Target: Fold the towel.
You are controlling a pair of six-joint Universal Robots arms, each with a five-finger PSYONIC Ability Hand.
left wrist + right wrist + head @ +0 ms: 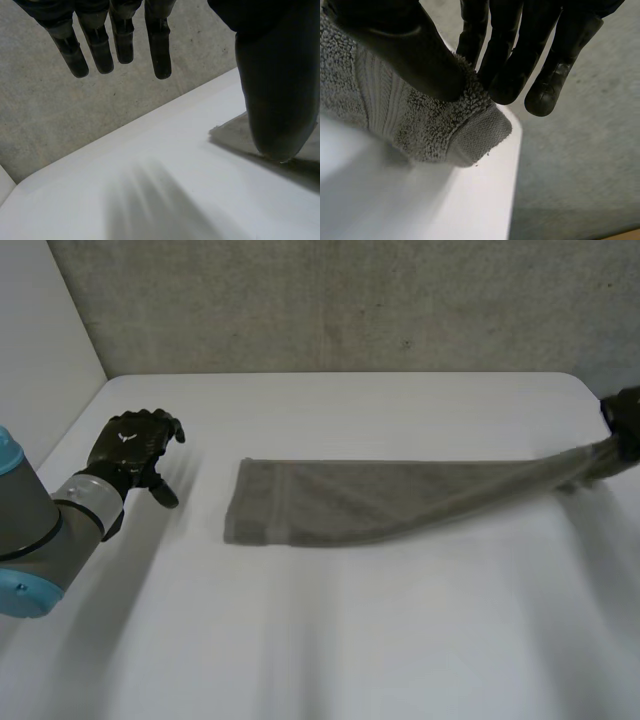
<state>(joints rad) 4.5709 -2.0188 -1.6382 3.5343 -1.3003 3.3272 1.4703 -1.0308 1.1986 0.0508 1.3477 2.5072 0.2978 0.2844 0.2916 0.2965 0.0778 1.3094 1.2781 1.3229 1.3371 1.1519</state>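
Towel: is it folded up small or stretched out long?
Stretched out long. One end of the towel lies flat on the table; the right hand pinches the other end, lifted.

Bare lab-like robot test space, plain white table with rounded corners, rough grey concrete wall rising behind it beyond the left hand, smooth white panel beside that hand
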